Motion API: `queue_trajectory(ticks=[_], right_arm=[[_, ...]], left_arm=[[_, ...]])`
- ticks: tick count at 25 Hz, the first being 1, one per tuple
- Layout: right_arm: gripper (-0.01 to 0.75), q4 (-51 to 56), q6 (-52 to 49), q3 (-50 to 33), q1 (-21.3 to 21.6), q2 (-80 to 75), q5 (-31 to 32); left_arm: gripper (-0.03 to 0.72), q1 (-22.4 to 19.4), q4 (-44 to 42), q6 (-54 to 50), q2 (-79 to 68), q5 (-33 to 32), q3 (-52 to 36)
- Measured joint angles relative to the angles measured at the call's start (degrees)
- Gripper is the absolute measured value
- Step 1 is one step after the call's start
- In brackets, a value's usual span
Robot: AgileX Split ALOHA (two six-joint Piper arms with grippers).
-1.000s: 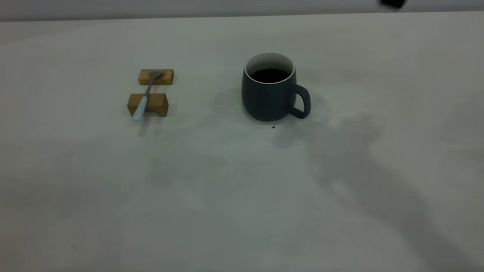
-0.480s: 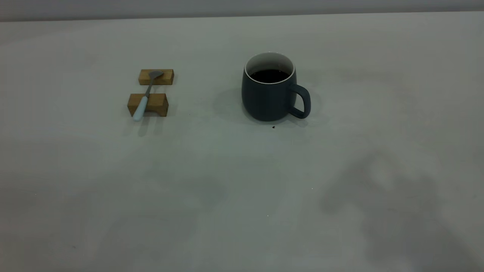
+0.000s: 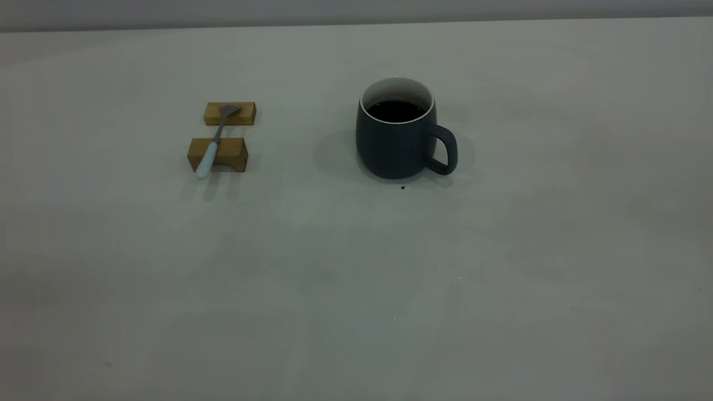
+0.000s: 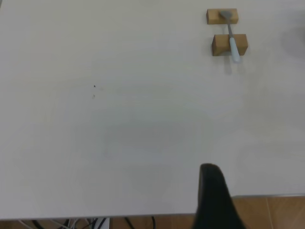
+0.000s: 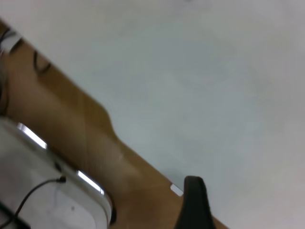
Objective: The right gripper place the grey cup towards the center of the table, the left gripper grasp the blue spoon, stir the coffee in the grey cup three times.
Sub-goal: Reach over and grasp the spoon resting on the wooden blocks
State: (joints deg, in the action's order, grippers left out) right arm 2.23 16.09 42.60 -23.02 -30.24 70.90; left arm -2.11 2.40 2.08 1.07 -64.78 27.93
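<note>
The grey cup [image 3: 396, 136] stands upright near the middle of the table [image 3: 356, 289], its handle [image 3: 445, 149] pointing right. The coffee [image 3: 396, 110] in it is dark and still. To the cup's left the blue spoon [image 3: 210, 150] lies across two tan wooden blocks [image 3: 218, 153], bowl on the far block and pale handle over the near one. The left wrist view shows the spoon [image 4: 232, 44] far off, with a black part of my left gripper [image 4: 212, 191] back over the table's edge. A black part of my right gripper [image 5: 194, 200] sits at another table edge. Neither gripper appears in the exterior view.
A small dark speck [image 3: 402, 187] lies just in front of the cup. The right wrist view shows a brown floor [image 5: 71, 129] and a white base with a cable [image 5: 43, 191] beyond the table edge. Cables [image 4: 95, 222] hang below the edge in the left wrist view.
A dark arm tip at the top right of the exterior view has left the frame. Its shadow on the right of the table slid away and is gone. Cup and spoon have not moved.
</note>
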Motion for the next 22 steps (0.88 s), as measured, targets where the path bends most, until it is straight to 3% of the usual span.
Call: queue_trajectory(ticks=[5, 12, 18, 22], right_arm=[[0.616, 1.08, -2.57, -6.35, 7.65, 12.42, -0.20], [0.614, 4.22, -3.84, -11.84, 16.34, 23.07, -5.58], [0.614, 4.01, -7.20, -15.31, 21.22, 28.89, -6.22], [0.614, 3.73, -7.68, -15.70, 22.00, 29.08, -6.22]], left_arm=[[0.527, 0.00, 0.00, 0.00, 0.00, 0.00, 0.00], [0.527, 0.00, 0.00, 0.00, 0.00, 0.00, 0.00], [0.527, 0.00, 0.00, 0.00, 0.00, 0.00, 0.00], [0.527, 0.00, 0.00, 0.00, 0.00, 0.00, 0.00]])
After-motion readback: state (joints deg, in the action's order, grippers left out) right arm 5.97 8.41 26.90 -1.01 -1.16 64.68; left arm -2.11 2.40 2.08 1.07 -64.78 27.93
